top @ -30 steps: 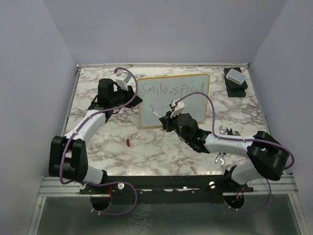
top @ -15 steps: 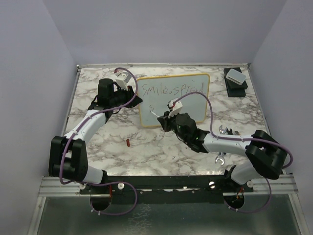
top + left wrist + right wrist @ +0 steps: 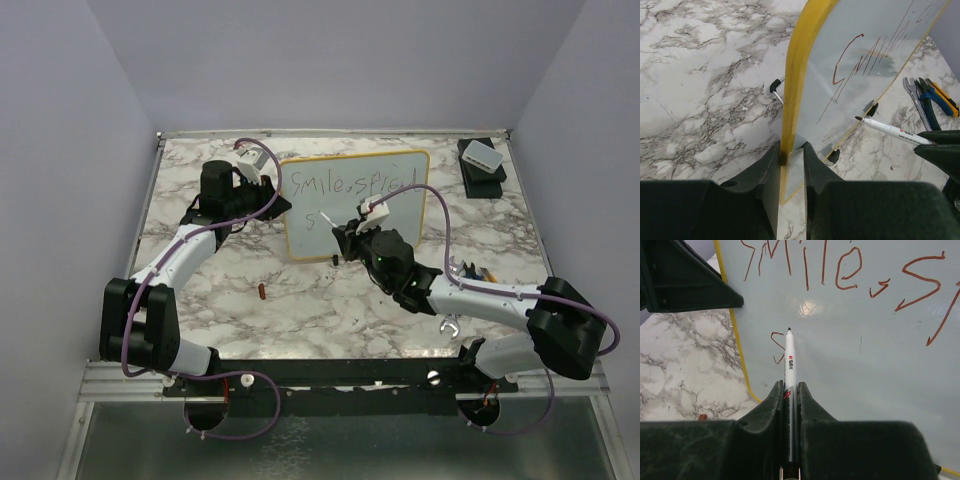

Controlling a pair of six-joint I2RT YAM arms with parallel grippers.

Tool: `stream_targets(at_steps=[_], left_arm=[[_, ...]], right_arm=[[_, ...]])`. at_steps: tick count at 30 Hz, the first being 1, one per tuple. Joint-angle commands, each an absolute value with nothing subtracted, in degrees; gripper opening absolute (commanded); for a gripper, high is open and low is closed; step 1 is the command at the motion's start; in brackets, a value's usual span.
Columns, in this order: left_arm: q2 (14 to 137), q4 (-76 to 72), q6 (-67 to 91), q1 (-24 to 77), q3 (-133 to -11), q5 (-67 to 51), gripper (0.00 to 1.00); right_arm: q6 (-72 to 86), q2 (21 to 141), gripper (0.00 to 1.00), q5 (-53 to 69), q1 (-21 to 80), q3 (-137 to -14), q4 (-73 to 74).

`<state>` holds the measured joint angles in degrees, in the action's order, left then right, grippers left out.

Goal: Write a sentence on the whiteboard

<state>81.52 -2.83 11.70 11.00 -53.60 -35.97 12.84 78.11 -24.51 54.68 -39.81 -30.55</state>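
Right wrist view: our right claw [image 3: 791,387] is clamped tight on a white marker [image 3: 789,357], its tip close to the whiteboard [image 3: 850,365], just beside a lone "s" under the unfinished sentence [image 3: 824,262]. Our left claw [image 3: 791,152] pinches the board's yellow edge, holding it upright on the desk [image 3: 700,100].

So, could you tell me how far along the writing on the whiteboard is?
Done: the top line, "Smile, spread", is on the whiteboard. In hand: the left gripper clamps the board's yellow edge, steadying it, while the right gripper holds the marker with its tip beside a lone "s" that starts the second line. Left: the rest of that second line.
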Motion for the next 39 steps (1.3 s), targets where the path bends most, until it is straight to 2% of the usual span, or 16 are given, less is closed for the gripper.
stream_targets(at_steps=[1,32,39], left_arm=[[80.64,-0.09,11.85,11.97,-53.97,-34.89,0.09],[80.2,-0.1,11.86,12.13,-53.88,-34.71,0.09],[80.33,-0.09,11.86,12.13,-53.88,-34.72,0.09]], right_arm=[[12.23,79.02,0.01,-26.82,55.02,-38.99,-29.71],[16.34,80.07,0.01,-25.58,55.02,-36.41,-24.5],[16.35,78.45,0.01,-30.02,55.02,-36.61,-24.27]])
